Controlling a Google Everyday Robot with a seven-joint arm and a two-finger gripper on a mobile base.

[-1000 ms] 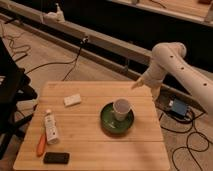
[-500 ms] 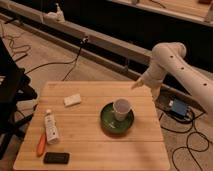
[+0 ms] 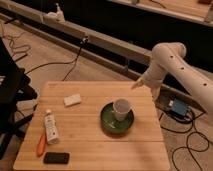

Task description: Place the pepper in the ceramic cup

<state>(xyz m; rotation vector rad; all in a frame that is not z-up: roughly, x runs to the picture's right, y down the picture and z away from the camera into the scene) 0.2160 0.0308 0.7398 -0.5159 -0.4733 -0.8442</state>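
Nothing had shifted: gripper (image 3: pixel 137 83), jaws apart and empty, hung by the table's (image 3: pixel 90 131) far edge, well apart from the pepper (image 3: pixel 40 144); pickup for the ceramic cup (image 3: pixel 120 108) not begun.

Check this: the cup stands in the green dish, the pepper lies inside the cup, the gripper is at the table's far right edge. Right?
No: the camera view shows the pepper on the table beside the white tube. The cup does stand in the green dish; the gripper is at that edge.
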